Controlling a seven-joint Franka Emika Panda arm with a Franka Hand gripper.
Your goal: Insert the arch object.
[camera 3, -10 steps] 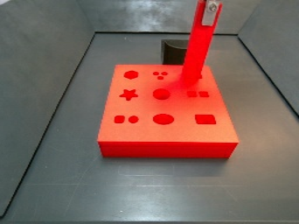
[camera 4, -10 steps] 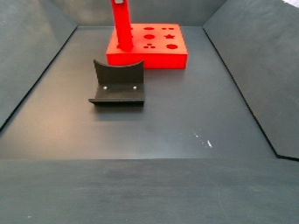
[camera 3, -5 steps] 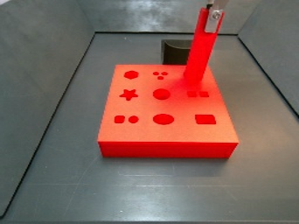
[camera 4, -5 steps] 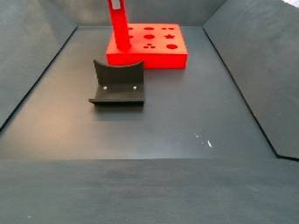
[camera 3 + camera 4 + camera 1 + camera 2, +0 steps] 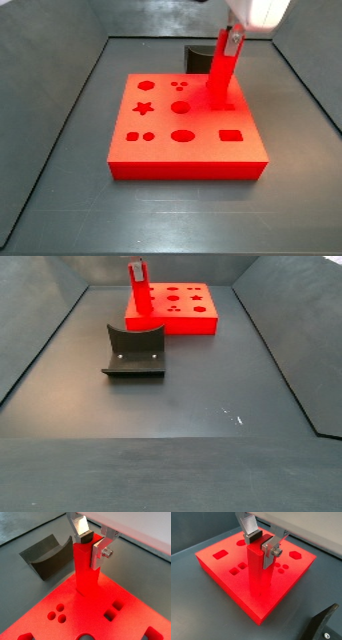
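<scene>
The gripper [image 5: 92, 541] is clamped on the top of the long bright-red arch bar [image 5: 87, 569], standing upright with its foot on the flat red cutout board [image 5: 234, 587], so I'd keep it dead vertical and press down slowly, well clear of the dark L-shaped fixture [image 5: 134, 351] beyond the board.
</scene>
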